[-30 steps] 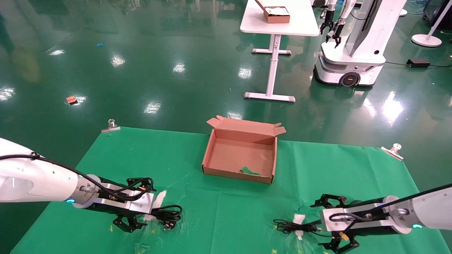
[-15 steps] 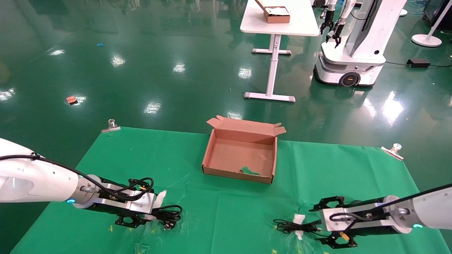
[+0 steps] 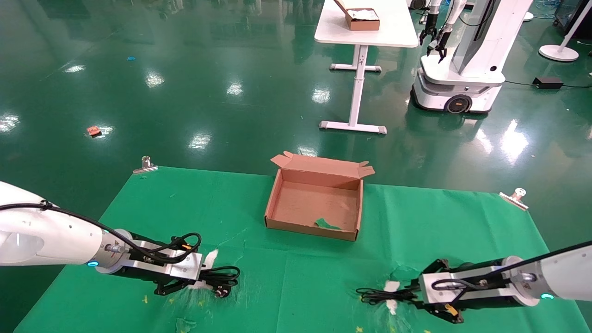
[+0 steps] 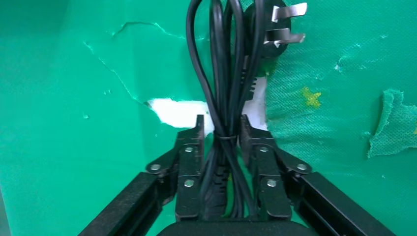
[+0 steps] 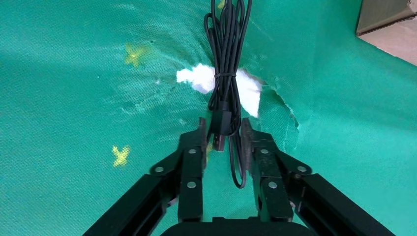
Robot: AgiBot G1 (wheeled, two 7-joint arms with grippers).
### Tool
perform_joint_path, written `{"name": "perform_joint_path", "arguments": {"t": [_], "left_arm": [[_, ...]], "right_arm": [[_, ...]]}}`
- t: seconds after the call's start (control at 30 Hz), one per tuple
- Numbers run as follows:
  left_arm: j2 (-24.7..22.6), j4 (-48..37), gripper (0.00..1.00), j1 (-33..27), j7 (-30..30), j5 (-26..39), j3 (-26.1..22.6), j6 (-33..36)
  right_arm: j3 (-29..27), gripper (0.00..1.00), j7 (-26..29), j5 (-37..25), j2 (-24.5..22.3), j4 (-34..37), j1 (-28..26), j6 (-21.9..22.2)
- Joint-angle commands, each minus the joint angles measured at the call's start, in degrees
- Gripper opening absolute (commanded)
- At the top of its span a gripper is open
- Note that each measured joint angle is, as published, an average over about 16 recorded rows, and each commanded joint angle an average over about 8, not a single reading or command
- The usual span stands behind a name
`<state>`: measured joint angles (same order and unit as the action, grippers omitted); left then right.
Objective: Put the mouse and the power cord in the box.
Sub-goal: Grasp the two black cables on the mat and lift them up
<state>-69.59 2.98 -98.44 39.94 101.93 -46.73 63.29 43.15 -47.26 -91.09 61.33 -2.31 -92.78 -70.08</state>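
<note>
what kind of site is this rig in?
Probably a robotics lab or test hall: glossy green floor, a second wheeled robot by a white table, and a clipped-down green cloth as the work surface, with a cardboard box on it.

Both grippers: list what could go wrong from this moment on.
1. The right gripper brackets only the thin cable bundle, not the body of the mouse, which is out of sight; lifted, it could dangle or slip.
2. The left gripper pinches the power cord at its tie; loose loops or the plug may catch the rim of the box.
3. The torn cloth could snag fingertips.
</note>
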Motion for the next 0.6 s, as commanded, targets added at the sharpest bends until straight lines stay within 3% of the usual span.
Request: {"name": "perform_joint_path", "arguments": {"t": [0.03,0.33,0.6], "left_arm": [[0.0,0.0,0.0,0.0,0.0,0.0,0.0,0.0],[0.7,-0.8,0.0,-0.7,-1.2,-0.8,0.5,1.7],[5.4,-4.0,0.0,-7.1,-7.3,-6.1,4.2,10.2]], "right_arm": [[0.0,0.0,0.0,0.0,0.0,0.0,0.0,0.0],[-0.2,0.0,0.2,0.4,-0.4,-0.1,-0.4,-0.8],[-3.3,0.0,0.3,4.8,-6.2,-0.8,-4.1,-7.2]]}}
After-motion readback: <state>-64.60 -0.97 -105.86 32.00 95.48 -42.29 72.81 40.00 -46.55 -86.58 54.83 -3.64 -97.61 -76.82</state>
